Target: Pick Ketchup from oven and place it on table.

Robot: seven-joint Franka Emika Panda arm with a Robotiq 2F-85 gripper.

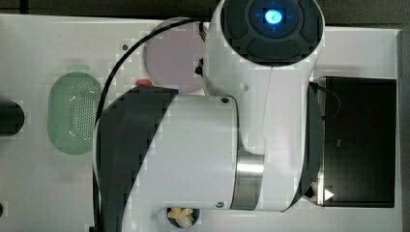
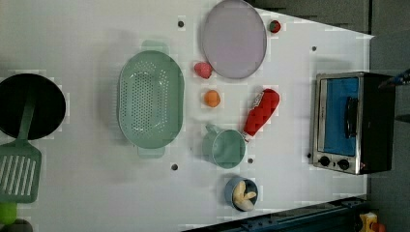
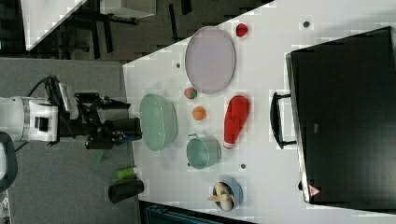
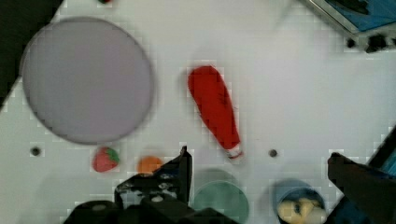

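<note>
White rounded arm [image 1: 203,145] with dark grey joints, silver band, black cable [image 1: 113,77].

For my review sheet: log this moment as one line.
Ketchup: lying on table, outside oven | oven door: shut | gripper: open, empty, above the bottle | task: appears done

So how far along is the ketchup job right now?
The main move looks done: the Ketchup lies on its side on the table, outside the oven, whose door looks closed. In hand: nothing, the claw is open and empty above it. Nothing seems left but pulling the arm back.
</note>
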